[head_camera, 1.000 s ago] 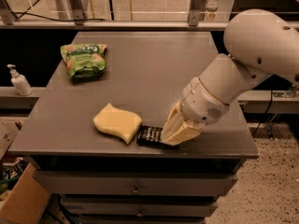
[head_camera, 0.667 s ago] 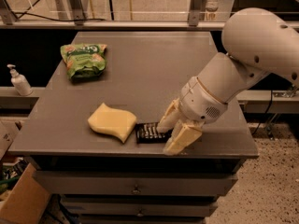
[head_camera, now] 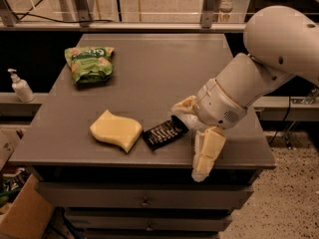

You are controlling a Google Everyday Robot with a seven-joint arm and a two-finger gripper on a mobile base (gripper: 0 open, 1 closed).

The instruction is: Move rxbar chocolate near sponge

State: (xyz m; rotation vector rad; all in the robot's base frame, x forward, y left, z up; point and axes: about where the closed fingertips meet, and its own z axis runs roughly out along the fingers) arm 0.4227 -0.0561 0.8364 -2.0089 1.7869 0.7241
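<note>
The rxbar chocolate (head_camera: 165,132) is a small flat black bar with white lettering. It lies on the grey table (head_camera: 149,73) near the front edge, its left end almost touching the sponge (head_camera: 115,130), a pale yellow foam block with wavy edges. My gripper (head_camera: 192,138) is just right of the bar, open. One cream finger (head_camera: 207,153) hangs down over the table's front edge. The other finger (head_camera: 183,105) lies behind the bar's right end. The gripper holds nothing.
A green crinkly snack bag (head_camera: 89,62) lies at the table's back left. A white pump bottle (head_camera: 20,86) stands on a ledge to the left. A cardboard box (head_camera: 25,213) sits on the floor at lower left. Drawers are below the tabletop.
The gripper has opened and let go of the bar, which now lies on the table beside the sponge. The sponge has been pushed a little to the left.
</note>
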